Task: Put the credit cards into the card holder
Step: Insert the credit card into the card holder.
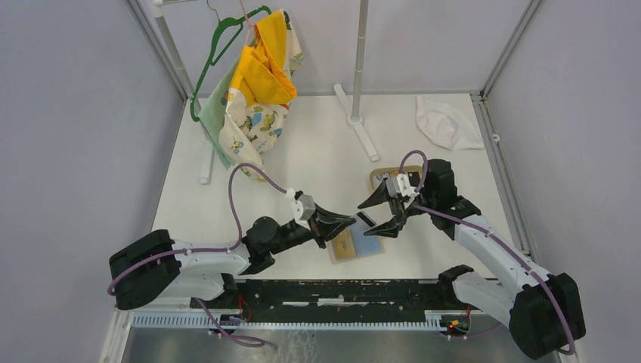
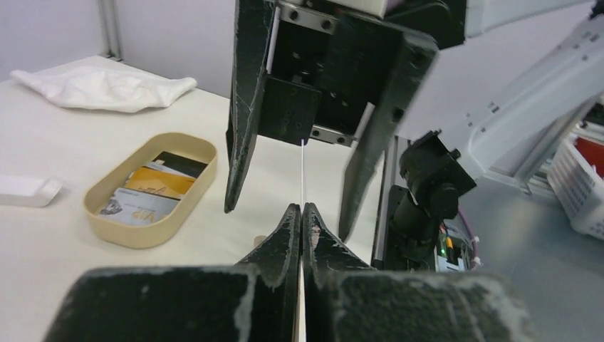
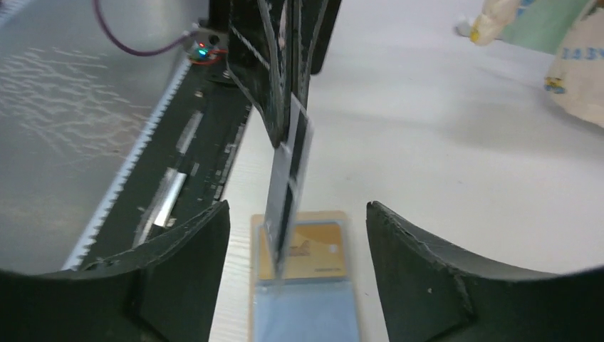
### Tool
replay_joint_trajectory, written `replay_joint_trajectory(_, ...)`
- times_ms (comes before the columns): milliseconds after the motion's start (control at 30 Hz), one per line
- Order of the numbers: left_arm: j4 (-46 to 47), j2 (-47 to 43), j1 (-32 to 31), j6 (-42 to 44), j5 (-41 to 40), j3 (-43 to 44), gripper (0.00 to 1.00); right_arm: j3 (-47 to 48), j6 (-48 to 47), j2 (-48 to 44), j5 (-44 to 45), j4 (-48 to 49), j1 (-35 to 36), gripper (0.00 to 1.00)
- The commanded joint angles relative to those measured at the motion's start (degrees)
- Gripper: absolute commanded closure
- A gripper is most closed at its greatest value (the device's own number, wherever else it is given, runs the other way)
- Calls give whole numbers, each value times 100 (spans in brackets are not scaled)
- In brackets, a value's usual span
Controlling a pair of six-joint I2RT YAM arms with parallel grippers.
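The left jaws are pressed together on a card point(image 3: 288, 178), pinching one end so it stands on edge with its free end over the open holder point(image 3: 306, 310). The right jaws are spread to either side of that card and clear of it, so only the left arm carries it. I'd say it is held edge-on like this so the free edge can be slid into a pocket. The holder lies flat on the tabletop point(image 1: 317, 151) between the arms, blue lining up, with a gold card point(image 3: 313, 246) already in it. More cards point(image 2: 153, 189) lie in the tray point(image 2: 107, 214) farther back. One of them reads "VIP". The gold card's print is too small to read.
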Motion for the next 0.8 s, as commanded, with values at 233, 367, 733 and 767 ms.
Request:
replay_joint_trajectory(233, -2455, -627, 1663, -2157, 1737, 282, 98, 715, -2432, -68, 2589, -2033, -3, 18)
replay_joint_trajectory(367, -2339, -572, 1880, -2683, 2198, 52, 98, 518, -3773, -207, 2860, -2493, -1, 17)
replay_joint_trajectory(733, -1820, 404, 2166, -3940, 2382, 1, 98, -127, -6854, -52, 3079, -3679, 206, 17)
replay_joint_trajectory(767, -1731, 504, 2192, -4037, 2390, -23, 98, -133, -6844, 10, 3181, -3661, 254, 18)
